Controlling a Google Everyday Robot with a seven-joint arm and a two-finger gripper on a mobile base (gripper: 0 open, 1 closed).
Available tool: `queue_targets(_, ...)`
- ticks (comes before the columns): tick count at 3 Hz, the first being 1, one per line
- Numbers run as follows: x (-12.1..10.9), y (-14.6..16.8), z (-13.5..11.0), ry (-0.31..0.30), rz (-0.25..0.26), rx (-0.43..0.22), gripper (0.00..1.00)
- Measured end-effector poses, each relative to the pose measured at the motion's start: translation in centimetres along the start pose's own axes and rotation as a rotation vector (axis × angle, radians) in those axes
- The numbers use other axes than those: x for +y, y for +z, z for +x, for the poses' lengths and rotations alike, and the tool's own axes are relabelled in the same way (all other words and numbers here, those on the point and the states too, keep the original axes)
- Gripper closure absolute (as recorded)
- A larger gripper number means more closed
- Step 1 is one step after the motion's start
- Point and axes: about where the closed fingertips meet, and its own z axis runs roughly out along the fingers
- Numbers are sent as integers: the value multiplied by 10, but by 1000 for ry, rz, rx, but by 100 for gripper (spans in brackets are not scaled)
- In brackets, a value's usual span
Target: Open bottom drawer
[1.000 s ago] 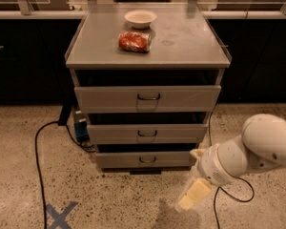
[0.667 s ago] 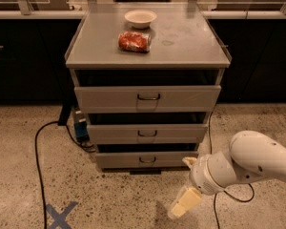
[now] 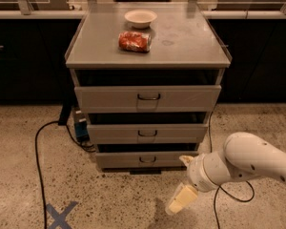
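The grey three-drawer cabinet (image 3: 181, 51) stands on the speckled floor, unmoved over the last second; the white arm (image 3: 257, 159) enters from the lower right and has shifted left over that second, bringing its wrist closer to the cabinet's lower right corner; the three fronts step downward from widest to narrowest, and none has changed position; the bottom drawer (image 3: 119, 160) sits lowest, just above the floor, its front in the same place as before, so the pull has not begun; the gripper (image 3: 182, 197) hangs low in front of the cabinet, below and to the right of that drawer, near it but not touching, pointing down and to the left toward the floor; whether the gripper is open or closed cannot be told from this view; the small dark handle (image 3: 147, 160) at the middle of the bottom front lies up and to the left of the gripper and is free; judgement: the approach is under way, the leftward travel has reduced the gap, and the gripper needs to rise and continue left to reach the handle before any pull; a red can (image 3: 134, 41) and a white bowl (image 3: 140, 18) rest on the cabinet top, clear of the work.
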Motion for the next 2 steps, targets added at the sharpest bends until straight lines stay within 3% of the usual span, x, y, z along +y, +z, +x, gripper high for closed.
queue_targets(1,-39,31,-9,-38,14,-42,0)
queue_targets(2,-75,70,-18,-50,-19,-82,0)
